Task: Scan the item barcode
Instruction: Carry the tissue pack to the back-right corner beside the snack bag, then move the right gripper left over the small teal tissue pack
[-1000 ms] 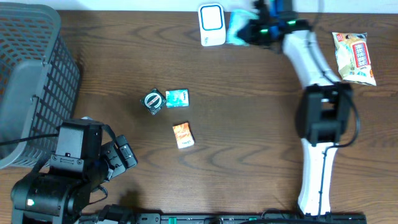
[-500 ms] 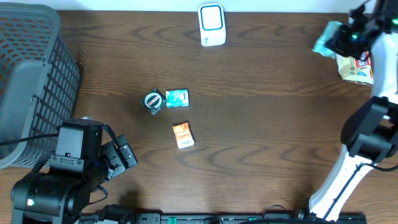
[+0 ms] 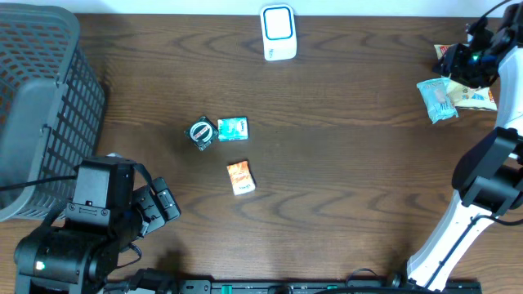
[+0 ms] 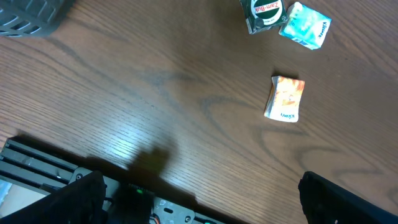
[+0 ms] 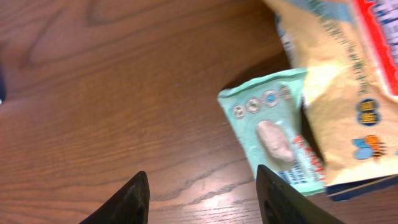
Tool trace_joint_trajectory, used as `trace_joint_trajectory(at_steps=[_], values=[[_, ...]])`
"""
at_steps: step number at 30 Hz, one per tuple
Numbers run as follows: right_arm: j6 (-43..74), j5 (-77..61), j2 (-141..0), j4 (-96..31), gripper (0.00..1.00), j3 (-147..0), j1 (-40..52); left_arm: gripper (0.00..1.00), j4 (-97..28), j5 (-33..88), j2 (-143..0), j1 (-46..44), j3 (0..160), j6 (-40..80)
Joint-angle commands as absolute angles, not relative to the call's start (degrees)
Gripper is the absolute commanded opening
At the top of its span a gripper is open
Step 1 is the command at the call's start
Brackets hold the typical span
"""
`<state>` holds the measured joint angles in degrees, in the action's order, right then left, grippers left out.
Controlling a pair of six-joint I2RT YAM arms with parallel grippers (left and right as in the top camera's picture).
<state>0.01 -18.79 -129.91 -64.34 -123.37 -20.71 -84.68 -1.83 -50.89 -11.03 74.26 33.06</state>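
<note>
1. Nearest the robot's base, the left gripper (image 4: 199, 180) hung wide open and empty over the near edge of the table (image 3: 343, 163), taking no part.
2. Just beyond it, three small items lay mid-table: an orange sachet (image 4: 286, 98), then a round tin (image 4: 264, 11) touching a teal sachet (image 4: 306, 25). None was near the reader, so I judged these to be waiting for their scan.
3. Further out on the right, the right gripper (image 5: 200, 174) had its fingers (image 5: 134, 199) apart with nothing between them. The mint packet (image 5: 277, 134) lay free just past the fingertips, against the edge of a yellow snack bag (image 5: 348, 81). This looked like a pile of finished items, so that packet's turn seemed done.
4. At the far edge, the scanner (image 3: 278, 33) stood with nothing in front of it. A fresh pick seemed the next step.
</note>
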Motion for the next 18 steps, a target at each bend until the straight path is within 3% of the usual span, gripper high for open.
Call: trace_joint_trajectory(at_steps=[1, 6, 11, 18], values=[[-2.9, -20.8, -130.0, -65.2, 0.49, -122.7, -18.0, 0.98, -84.8, -2.2, -50.9, -11.1, 74.2, 33.3], [-3.5, -27.4, -130.0, -66.4, 0.49, -122.7, -13.3, 0.98, -84.8, -2.2, -50.9, -11.1, 74.2, 33.3], [-3.5, -37.0, -130.0, -68.1, 0.63, -122.7, -7.0, 0.97, -84.8, -2.2, -50.9, -11.1, 74.2, 33.3], [-3.5, -39.3, -130.3, -67.8, 0.65, -122.5, 5.7, 0.97, -84.8, -2.2, -50.9, -11.1, 74.2, 33.3]])
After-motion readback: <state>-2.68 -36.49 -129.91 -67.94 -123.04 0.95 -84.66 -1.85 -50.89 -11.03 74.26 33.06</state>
